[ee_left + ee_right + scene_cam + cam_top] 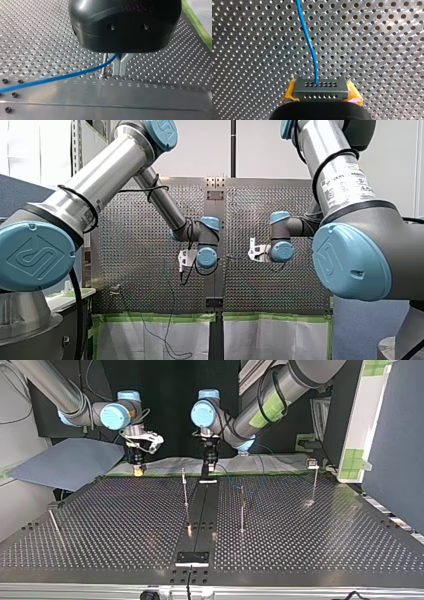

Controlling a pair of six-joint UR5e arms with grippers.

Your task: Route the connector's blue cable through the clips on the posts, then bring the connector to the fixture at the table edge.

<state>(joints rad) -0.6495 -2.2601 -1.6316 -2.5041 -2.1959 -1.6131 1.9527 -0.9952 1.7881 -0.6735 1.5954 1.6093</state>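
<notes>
Right wrist view: my right gripper [322, 97] has its yellow-padded fingers [290, 93] clenched on the grey connector [321, 86], one pad at each end. The blue cable [308, 37] leaves a hole in the connector's face and runs ahead of the gripper over the perforated desk [387, 50].

Left wrist view: my left gripper [119, 74] has its metal fingers closed tip to tip around the blue cable, which enters the gap between them just under the black housing [125, 25]. The tips sit low over the desk, just beside a thin post [104, 65]. The cable crosses in front of the post; cannot tell if they touch.

Top view: my left gripper is at upper centre, over the far end of the dark centre strip [200, 510]. My right gripper is at upper left by the desk's far edge, well apart from it.
</notes>
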